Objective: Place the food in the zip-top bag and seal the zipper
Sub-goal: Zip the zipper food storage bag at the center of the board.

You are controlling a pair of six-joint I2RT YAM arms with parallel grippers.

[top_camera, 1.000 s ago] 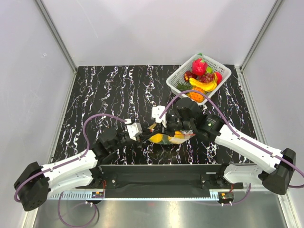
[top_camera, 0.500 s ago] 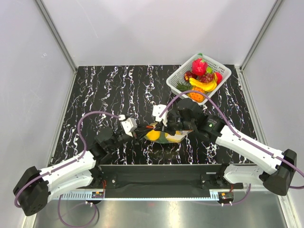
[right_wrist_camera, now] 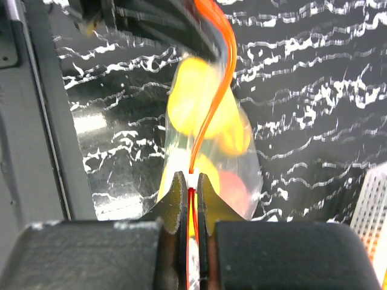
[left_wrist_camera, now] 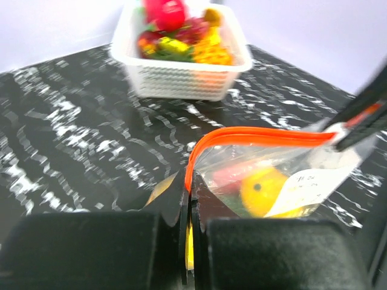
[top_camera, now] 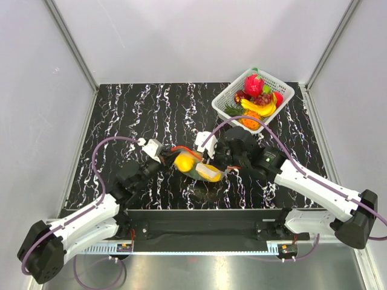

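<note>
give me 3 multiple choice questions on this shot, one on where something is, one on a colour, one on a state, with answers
1. Where on the table does the white basket stand?
A. near left corner
B. middle, between the arms
C. far right corner

2. What colour is the strip along the mouth of the clear bag?
A. red-orange
B. blue
C. green

3. How do the left gripper and right gripper stand?
A. both open above the bag
B. both shut on the strip, the left at one end, the right partway along
C. only the left one grips

Answers:
1 C, the top view shows it by the far right edge.
2 A, both wrist views show a red-orange line.
3 B, each wrist view shows its gripper pinched on the strip.
</note>
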